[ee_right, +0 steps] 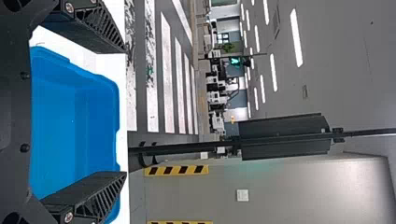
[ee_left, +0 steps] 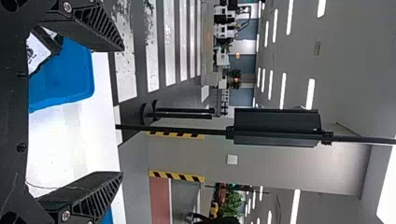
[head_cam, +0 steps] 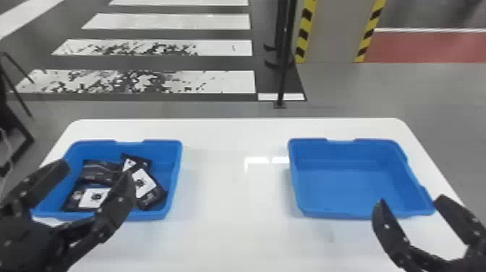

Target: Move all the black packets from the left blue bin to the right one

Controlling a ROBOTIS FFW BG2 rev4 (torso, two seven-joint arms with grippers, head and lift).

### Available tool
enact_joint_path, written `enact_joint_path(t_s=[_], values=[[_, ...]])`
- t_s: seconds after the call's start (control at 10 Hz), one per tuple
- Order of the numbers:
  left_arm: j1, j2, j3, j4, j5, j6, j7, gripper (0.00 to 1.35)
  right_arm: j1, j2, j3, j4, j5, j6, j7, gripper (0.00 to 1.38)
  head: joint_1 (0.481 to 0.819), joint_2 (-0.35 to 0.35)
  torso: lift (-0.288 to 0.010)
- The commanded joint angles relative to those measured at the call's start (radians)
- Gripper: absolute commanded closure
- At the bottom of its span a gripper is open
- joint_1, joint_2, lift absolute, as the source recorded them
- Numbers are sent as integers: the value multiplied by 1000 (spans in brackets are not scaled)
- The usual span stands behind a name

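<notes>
In the head view my left gripper is open above the near part of the left blue bin, nothing between its fingers. Several black packets with white labels lie in that bin; one black packet leans at its right side, another lies near the front. My right gripper stands open at the near right edge of the right blue bin, which holds nothing. The left wrist view has my left gripper with fingers wide apart, and my right gripper looks the same in its own wrist view.
Both bins stand on a white table with a wide gap of bare tabletop between them. Beyond the table's far edge a black pole rises from the floor.
</notes>
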Motion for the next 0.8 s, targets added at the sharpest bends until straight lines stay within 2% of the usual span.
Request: enact_joint_path(t_s=[0.0,0.5,0.7], values=[[1,2,-2,0,3,2,0,101,-1,1,1,2,-2,0,0,91,695,7,-140],[-4,2,-6,2,-3,12,0,101,-6,1,3,12,-4,0,6,91,695,7,-140],[-11,8,-10,10,-5,56,0,98,-6,1,5,17,-8,0,6,91,695,7,-140]])
